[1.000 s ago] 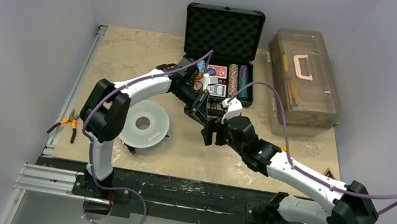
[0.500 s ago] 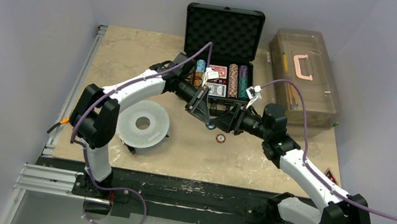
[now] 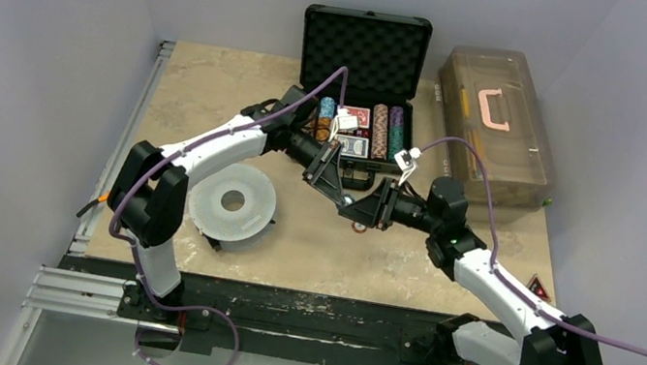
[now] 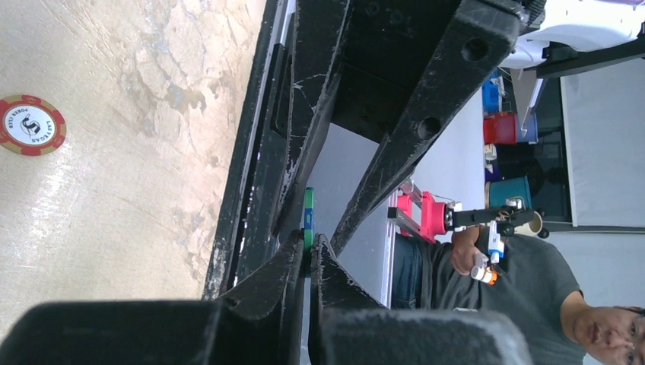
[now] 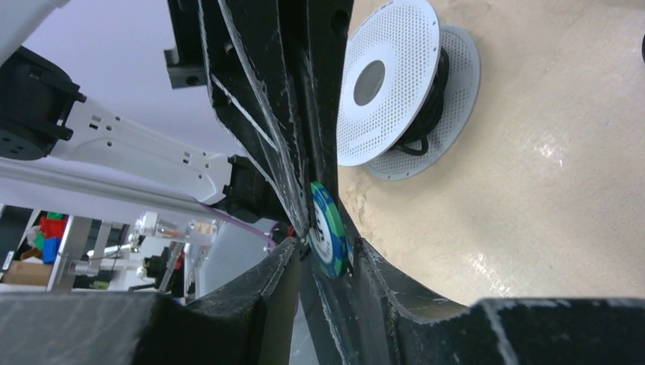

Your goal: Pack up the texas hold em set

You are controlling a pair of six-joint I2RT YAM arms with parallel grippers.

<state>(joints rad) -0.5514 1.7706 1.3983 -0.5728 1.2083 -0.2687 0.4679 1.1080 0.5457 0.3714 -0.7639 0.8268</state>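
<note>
Standing open at the far edge, its foam-lined lid raised, the black briefcase (image 3: 364,52) held chip rows (image 3: 379,131) and one red and one blue-grey deck. Above mid-worktop (image 3: 217,87), the left gripper (image 4: 308,245) was clamped on a green-edged chip (image 5: 328,228). The right gripper (image 5: 327,262) straddled it, grip unconfirmed. A red-and-white chip (image 4: 30,125) lay loose nearby.

Table (image 3: 215,97): mottled beige top | far edge, centre: open black case (image 3: 364,52) | far right: brown toolbox (image 3: 494,131), just beside the case | near left: perforated grey-white disc (image 3: 233,200) | centre: one red-and-white chip (image 4: 32,124), lying flat.
</note>
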